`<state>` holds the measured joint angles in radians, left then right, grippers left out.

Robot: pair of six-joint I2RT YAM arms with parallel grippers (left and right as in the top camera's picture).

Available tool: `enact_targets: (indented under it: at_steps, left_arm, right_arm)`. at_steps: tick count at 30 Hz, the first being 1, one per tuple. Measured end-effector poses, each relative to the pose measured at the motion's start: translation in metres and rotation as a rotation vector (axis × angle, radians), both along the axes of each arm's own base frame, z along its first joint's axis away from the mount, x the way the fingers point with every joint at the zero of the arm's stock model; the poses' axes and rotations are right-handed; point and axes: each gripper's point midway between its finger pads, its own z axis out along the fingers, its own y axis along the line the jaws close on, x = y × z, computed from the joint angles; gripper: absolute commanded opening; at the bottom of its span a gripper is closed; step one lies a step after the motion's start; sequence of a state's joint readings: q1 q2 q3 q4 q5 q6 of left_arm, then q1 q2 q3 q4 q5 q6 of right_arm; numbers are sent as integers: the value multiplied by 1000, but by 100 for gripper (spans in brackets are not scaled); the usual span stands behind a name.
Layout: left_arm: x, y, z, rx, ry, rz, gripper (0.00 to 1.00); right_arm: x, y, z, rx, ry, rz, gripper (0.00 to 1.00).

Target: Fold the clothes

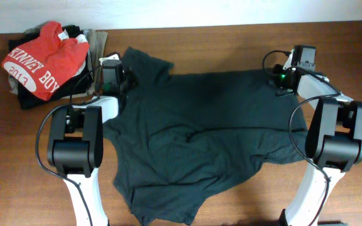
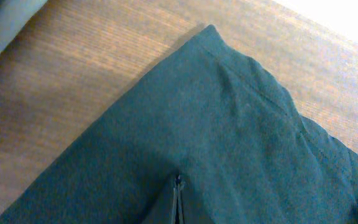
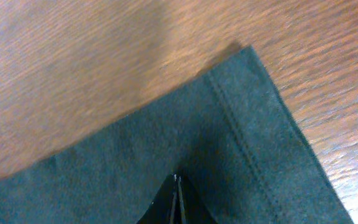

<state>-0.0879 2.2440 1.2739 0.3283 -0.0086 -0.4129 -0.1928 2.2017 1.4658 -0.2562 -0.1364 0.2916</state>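
Soft dark cloth like this T-shirt, spread rumpled across the counter, will sag and slip, so lift it by the stitched far corners, where your left gripper and right gripper are each clamped on the fabric.

Overhead view looking straight down on the whole table, left wrist view very close over one shirt corner, right wrist view very close over another, shirt in all three.
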Motion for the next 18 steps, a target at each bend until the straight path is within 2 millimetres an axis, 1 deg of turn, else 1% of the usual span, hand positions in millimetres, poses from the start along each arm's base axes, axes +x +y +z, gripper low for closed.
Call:
enact_targets:
  at_steps: [3,5,6,7,8,9,10,11,12,13,14,15,16,17,18]
  left_arm:
    - [9,-1,1,-5,-52,1,0]
    - [14,-1,1,-9,-81,2,0]
    - [17,-1,2,-10,-88,2,0]
    - [22,-2,3,-11,-92,1,1]
    - [26,-3,4,-11,-94,1,0]
    - [30,-4,6,-10,-88,1,1]
    - [35,-4,8,-8,-85,3,0]
    - [47,-5,18,-10,-103,3,1]
    - [56,-5,30,-8,-93,4,1]
    - [63,-6,41,-7,-101,5,8]
    - [72,-6,58,-3,-118,2,18]
    - [80,-7,74,1,-114,0,40]
    - [86,-7,88,12,-120,-7,59]
    - [91,-8,103,13,-126,-12,62]
    - [94,-10,121,10,-111,-22,70]
  right_arm:
    - [8,-14,1,-33,-34,-30,5]
    - [12,-30,1,-43,-58,-59,7]
    - [12,-42,1,-48,-60,-81,7]
    - [11,-55,1,-52,-53,-104,7]
    - [9,-64,2,-49,-42,-118,7]
    - [4,-76,2,-43,-18,-140,8]
    - [0,-86,3,-39,8,-157,12]
    - [-5,-95,3,-35,39,-172,12]
    - [-12,-103,7,-34,90,-182,15]
    - [-16,-109,11,-34,129,-189,35]
    - [-18,-114,19,-30,162,-195,71]
    - [-16,-119,32,-33,168,-199,96]
    - [-15,-121,46,-30,179,-203,99]
    - [-12,-124,65,-33,173,-205,99]
    - [-7,-128,95,-41,148,-208,99]
